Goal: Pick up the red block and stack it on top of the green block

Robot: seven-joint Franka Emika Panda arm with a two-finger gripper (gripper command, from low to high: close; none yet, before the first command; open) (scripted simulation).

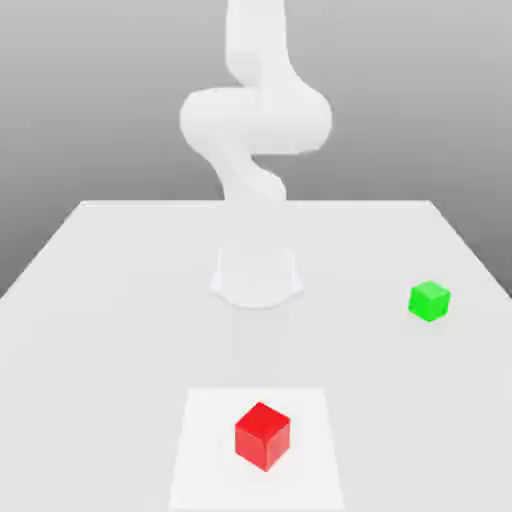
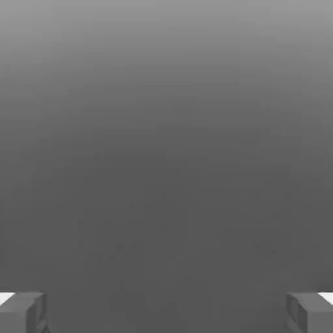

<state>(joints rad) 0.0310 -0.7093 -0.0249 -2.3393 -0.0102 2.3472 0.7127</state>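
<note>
Hand [image 2: 166, 313] is wide open and empty, probably prepping to grab the red cube [image 1: 263, 437]. Green cube [image 1: 429, 301] sits well apart, likely leaving grasp room.

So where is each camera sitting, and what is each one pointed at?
Exterior view: off the arm, facing the robot across the table and looking somewhat down; it sees the arm, the red block on a white patch and the green block.
Hand view: on the robot's hand, facing a plain grey backdrop; the gripper's two fingers stand apart at the edges.
Shared: part of the robot and a grey background, but neither block.
</note>
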